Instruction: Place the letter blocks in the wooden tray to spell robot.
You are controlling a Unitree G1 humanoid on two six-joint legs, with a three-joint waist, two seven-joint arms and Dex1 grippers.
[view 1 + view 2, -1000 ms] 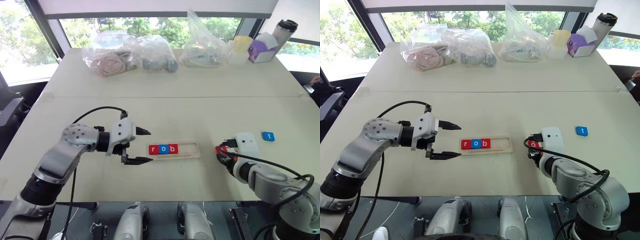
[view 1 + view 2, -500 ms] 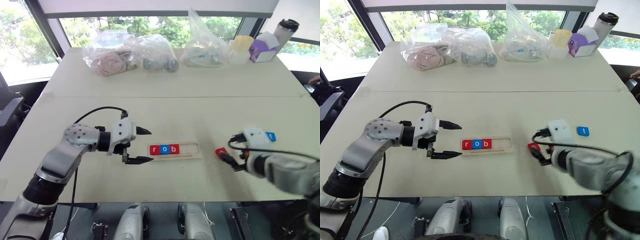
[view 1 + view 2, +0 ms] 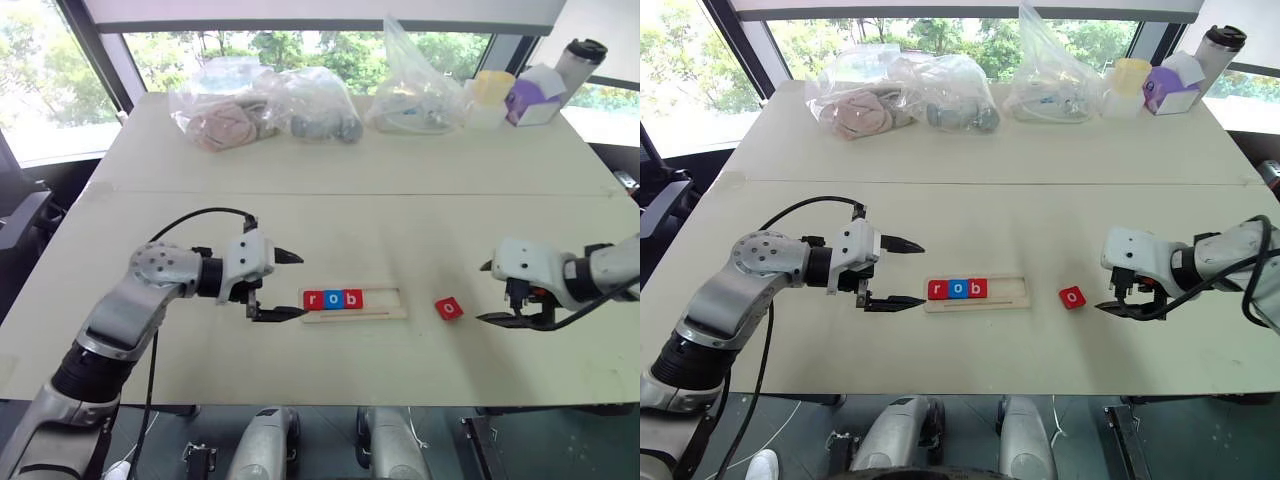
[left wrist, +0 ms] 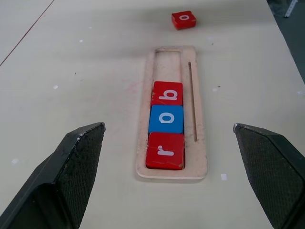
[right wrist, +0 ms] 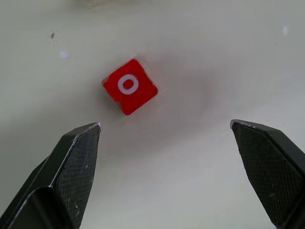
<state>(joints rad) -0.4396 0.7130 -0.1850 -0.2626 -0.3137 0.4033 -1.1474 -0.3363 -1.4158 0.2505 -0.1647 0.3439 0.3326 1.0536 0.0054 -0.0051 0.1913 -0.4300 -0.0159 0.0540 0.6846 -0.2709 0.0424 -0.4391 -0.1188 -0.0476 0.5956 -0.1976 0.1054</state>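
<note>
The wooden tray (image 3: 388, 298) lies mid-table with three letter blocks at its left end: a red r (image 3: 313, 299), a blue o (image 3: 333, 299) and a red b (image 3: 351, 298). The right part of the tray is bare wood. A loose red o block (image 3: 449, 308) lies askew on the table, just right of the tray. My left gripper (image 3: 301, 286) hovers open at the tray's left end, holding nothing. To the right of the loose block, my right gripper (image 3: 482, 293) is open and points back at it. The right wrist view shows that block (image 5: 129, 86) ahead of the spread fingers (image 5: 71, 167).
Clear plastic bags (image 3: 262, 105) of items line the far side of the table, with another bag (image 3: 415, 95), a yellow cup (image 3: 486, 88), a purple box (image 3: 535, 95) and a tumbler (image 3: 578, 62). The table's front edge runs near the bottom of the view, well short of both grippers.
My right gripper has opened and let go of the red o block. It has risen and swung right. The block now lies on the table right of the tray. The left arm stayed still.
</note>
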